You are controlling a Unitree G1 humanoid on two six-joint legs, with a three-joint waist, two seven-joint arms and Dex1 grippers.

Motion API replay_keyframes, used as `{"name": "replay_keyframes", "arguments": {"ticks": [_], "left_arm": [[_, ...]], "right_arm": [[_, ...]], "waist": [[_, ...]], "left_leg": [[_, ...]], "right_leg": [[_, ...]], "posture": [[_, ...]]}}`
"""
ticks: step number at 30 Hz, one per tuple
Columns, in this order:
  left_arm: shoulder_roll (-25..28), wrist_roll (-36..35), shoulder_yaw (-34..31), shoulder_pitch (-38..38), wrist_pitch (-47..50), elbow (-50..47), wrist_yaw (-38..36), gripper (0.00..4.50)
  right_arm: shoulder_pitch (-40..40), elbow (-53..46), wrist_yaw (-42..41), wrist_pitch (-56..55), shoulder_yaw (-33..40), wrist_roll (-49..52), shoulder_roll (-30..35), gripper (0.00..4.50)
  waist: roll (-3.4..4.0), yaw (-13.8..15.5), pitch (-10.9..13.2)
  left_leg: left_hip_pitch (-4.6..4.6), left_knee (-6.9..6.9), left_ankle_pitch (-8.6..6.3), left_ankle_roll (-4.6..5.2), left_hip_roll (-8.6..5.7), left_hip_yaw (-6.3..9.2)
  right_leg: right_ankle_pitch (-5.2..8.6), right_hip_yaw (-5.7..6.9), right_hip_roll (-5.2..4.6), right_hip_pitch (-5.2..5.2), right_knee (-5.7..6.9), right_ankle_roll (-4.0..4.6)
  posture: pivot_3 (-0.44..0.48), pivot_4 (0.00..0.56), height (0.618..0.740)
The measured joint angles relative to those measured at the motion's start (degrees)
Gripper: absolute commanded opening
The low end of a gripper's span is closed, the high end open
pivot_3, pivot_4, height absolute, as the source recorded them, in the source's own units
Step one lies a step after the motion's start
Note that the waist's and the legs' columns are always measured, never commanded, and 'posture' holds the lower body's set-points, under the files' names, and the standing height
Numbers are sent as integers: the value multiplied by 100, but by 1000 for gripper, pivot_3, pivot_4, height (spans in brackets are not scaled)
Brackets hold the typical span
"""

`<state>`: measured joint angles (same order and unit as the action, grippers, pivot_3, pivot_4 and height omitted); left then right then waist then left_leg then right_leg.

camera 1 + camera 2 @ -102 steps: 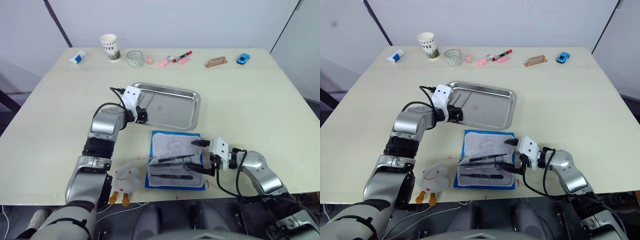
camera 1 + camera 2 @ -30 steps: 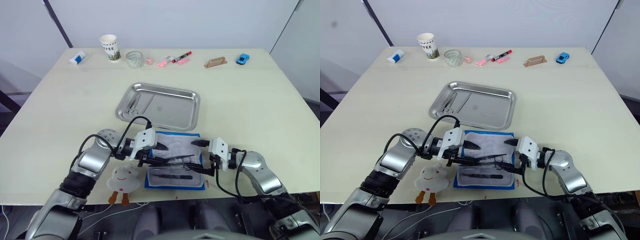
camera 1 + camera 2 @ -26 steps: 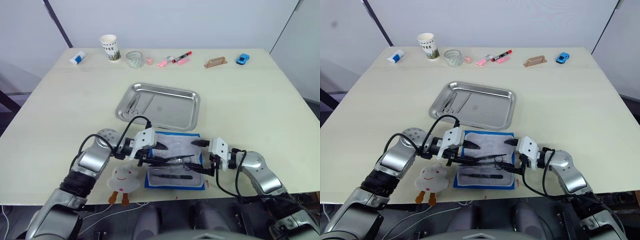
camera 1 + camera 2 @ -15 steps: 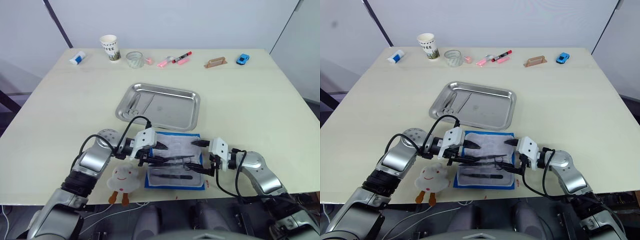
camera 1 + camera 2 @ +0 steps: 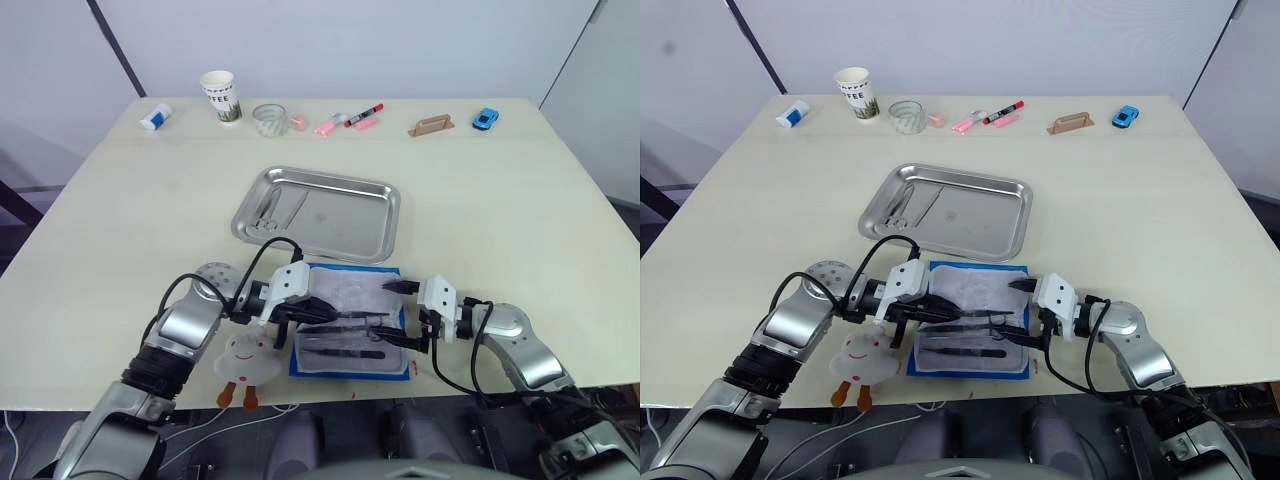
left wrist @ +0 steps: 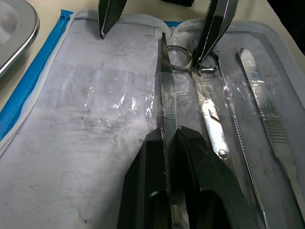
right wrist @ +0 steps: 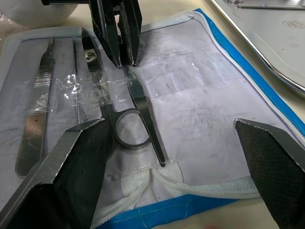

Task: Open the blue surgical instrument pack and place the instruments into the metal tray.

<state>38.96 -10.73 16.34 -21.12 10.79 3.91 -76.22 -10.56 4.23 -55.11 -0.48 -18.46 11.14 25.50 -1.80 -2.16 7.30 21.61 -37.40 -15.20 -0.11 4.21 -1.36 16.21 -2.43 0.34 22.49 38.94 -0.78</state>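
The blue surgical instrument pack [image 5: 322, 271] lies open near the table's front edge, its grey-white lining up. Several instruments [image 6: 208, 110] lie inside under clear film, among them ring-handled scissors. My left gripper [image 5: 318, 313] reaches in from the pack's left side and is shut on a slim flat instrument [image 6: 164, 90]. At the pack's right edge my right gripper [image 5: 392, 312] stands open, its fingers [image 7: 76, 167] spread wide and holding nothing. The metal tray [image 5: 355, 228] sits just behind the pack, with a few instruments [image 5: 271, 204] at its left end.
A white plush toy [image 5: 250, 360] lies left of the pack under my left forearm. Along the far edge stand a white-blue tube [image 5: 154, 116], a paper cup [image 5: 220, 95], a tape roll [image 5: 269, 118], pink and red markers [image 5: 345, 118], a brown block [image 5: 432, 124] and a blue toy car [image 5: 486, 117].
My left arm came from the tray's left end down to the pack, and its fingers have closed on the slim instrument. The right gripper has stayed open in place.
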Motion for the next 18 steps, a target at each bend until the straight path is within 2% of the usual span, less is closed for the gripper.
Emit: {"name": "replay_keyframes", "arguments": {"ticks": [18], "left_arm": [[287,99,254,-619,1431,-532,-249,28]], "right_arm": [[-15,1,-4,-3,-2,2,-3,4500]], "waist": [[6,-6,5]], "left_leg": [[3,0,0,0,0,1]], "right_leg": [[1,0,2,3,0,-1]], "posture": [[0,150,728]]}}
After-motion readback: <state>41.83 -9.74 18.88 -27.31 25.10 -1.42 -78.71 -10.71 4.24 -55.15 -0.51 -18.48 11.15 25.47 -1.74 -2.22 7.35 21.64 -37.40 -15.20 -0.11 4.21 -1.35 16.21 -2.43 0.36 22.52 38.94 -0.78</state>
